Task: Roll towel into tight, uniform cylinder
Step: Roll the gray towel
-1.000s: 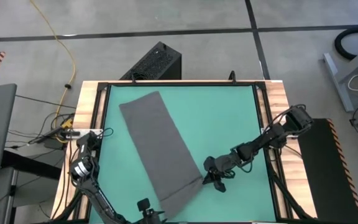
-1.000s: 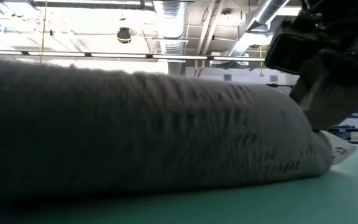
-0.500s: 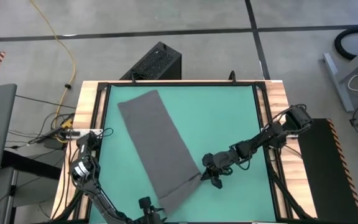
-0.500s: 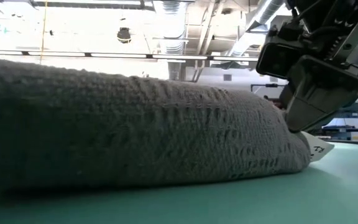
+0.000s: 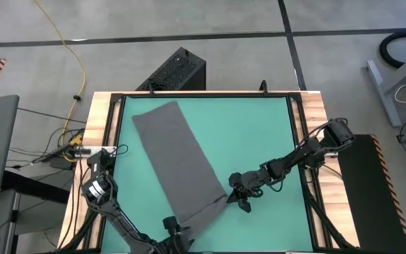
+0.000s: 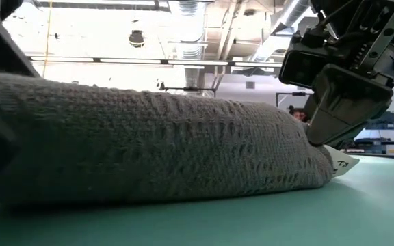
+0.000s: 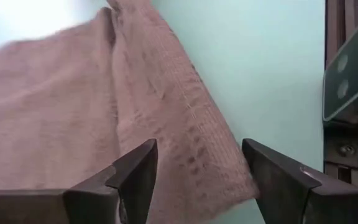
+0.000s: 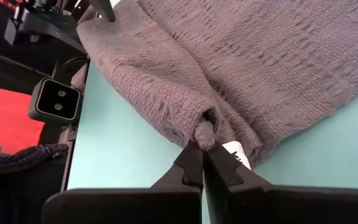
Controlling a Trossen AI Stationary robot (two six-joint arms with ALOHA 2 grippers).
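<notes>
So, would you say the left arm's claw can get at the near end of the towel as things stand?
Probably yes: the left claw stands open right over the towel, nothing between; the right claw pinches the neighbouring corner.

The dark grey towel (image 5: 178,166) lies as a long strip running diagonally across the teal table, its near end bunched and folded over.

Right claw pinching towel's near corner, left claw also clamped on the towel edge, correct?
Not quite. The right claw is shut on a corner of the towel, but the left claw isn't clamped: the left wrist view shows its fingers spread apart over the towel edge.
</notes>
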